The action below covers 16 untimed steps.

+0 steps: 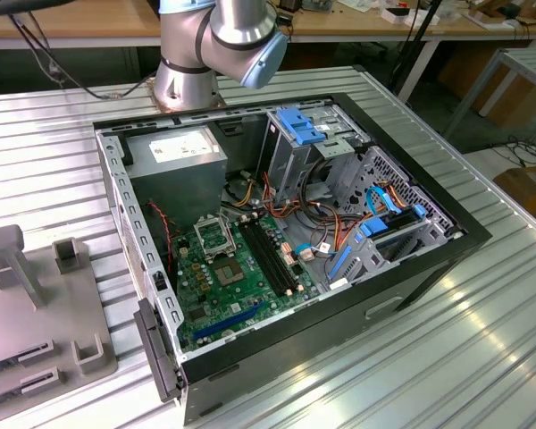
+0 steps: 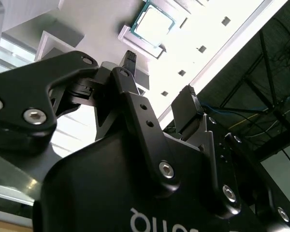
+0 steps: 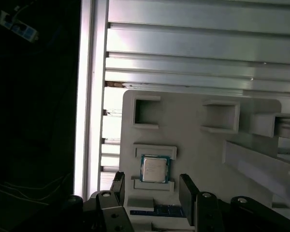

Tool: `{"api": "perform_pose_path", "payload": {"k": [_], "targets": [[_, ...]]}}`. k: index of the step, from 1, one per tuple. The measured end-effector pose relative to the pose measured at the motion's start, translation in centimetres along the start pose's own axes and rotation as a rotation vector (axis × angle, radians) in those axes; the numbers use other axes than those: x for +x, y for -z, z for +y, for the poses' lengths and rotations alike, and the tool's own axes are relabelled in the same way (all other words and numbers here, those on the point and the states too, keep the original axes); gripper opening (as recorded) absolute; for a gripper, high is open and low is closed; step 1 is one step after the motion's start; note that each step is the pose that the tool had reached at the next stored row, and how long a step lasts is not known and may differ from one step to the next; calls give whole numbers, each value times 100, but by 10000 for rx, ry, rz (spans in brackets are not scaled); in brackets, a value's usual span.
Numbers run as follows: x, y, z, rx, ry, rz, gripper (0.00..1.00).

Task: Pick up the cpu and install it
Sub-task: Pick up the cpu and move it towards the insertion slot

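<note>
CPU (image 3: 153, 169): lying flat in a shallow pocket of the grey fixture (image 3: 193, 145), just ahead of the fingertips and untouched; also showing in the second wrist view (image 2: 153, 21).
Gripper (image 3: 153, 191): hanging over the fixture with its fingers spread apart and gripping nothing; in the second wrist view (image 2: 157, 82) the gap is lining up roughly with the chip.
Progress: the pick-up is not yet happening, and the whole install is judged to be left.
Socket (image 1: 213, 237): waiting on the motherboard (image 1: 241, 268), apparently unfilled.
Edges: raised lips are bordering the pocket, and the table (image 3: 208, 53) edge is running close beside the fixture.
Room: the fixture (image 1: 62, 313) is sitting at the exterior view's left, apart from the case (image 1: 429, 183); its walls, the drive cage (image 1: 308, 143) and cables (image 1: 326, 219) are crowding the board.
</note>
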<state>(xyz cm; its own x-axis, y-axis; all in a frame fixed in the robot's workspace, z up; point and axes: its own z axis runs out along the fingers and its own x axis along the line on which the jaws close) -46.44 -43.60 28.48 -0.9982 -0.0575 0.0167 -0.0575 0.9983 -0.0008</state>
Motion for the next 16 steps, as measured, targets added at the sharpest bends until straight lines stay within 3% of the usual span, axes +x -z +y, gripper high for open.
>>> {"api": "perform_pose_path", "payload": {"k": [5,16], "targets": [[-2,-88,0,-1,-4,-1,57],[-2,-104,0,0,-4,0,57]]}}
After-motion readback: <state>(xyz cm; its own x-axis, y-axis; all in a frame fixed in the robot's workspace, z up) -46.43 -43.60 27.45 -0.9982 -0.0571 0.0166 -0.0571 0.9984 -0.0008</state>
